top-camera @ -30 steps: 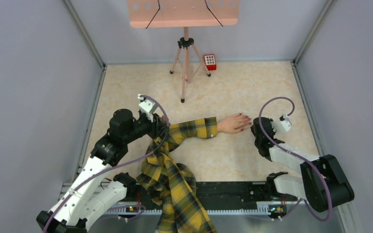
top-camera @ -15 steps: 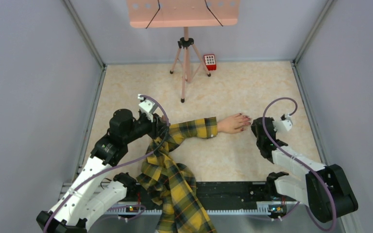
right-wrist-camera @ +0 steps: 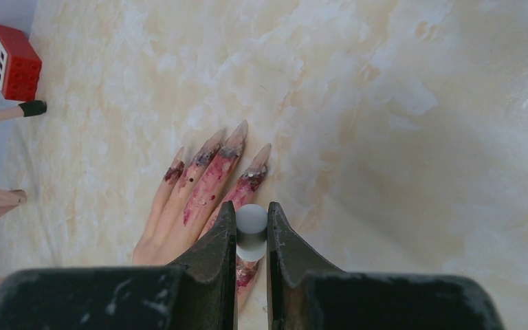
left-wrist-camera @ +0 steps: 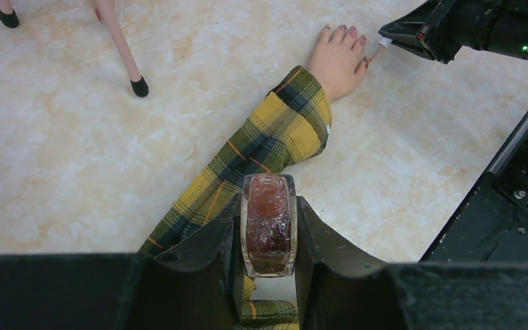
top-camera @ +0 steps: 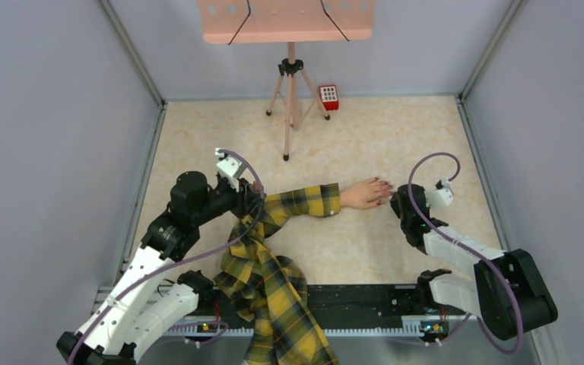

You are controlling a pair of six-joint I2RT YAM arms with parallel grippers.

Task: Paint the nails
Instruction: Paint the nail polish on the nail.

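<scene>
The pale mannequin hand (top-camera: pixel 362 194) lies flat on the table in a yellow-black plaid sleeve (top-camera: pixel 304 202). Its nails (right-wrist-camera: pixel 237 132) are long, with dark red polish smeared along the fingers (right-wrist-camera: pixel 206 182). My right gripper (right-wrist-camera: pixel 251 218) is shut on a white brush cap (right-wrist-camera: pixel 251 230), right over the near finger. The brush tip is sticking out from the cap. From the left wrist view, the brush (left-wrist-camera: pixel 378 48) touches the hand's (left-wrist-camera: pixel 337 62) near finger. My left gripper (left-wrist-camera: pixel 268 206) is shut on a clear bottle of red polish (left-wrist-camera: pixel 268 227), held above the sleeve's elbow.
A pink tripod (top-camera: pixel 291 99) stands at the back under a pink board (top-camera: pixel 287 19), and a small red keypad box (top-camera: pixel 328 96) sits beside it. The rest of the plaid shirt (top-camera: pixel 277 300) is heaped over the black rail (top-camera: pixel 365 300). Grey walls close in both sides.
My right gripper has crept a little to the left, closer onto the fingertips, and its elbow has shifted. The left arm and the bottle have not moved.
</scene>
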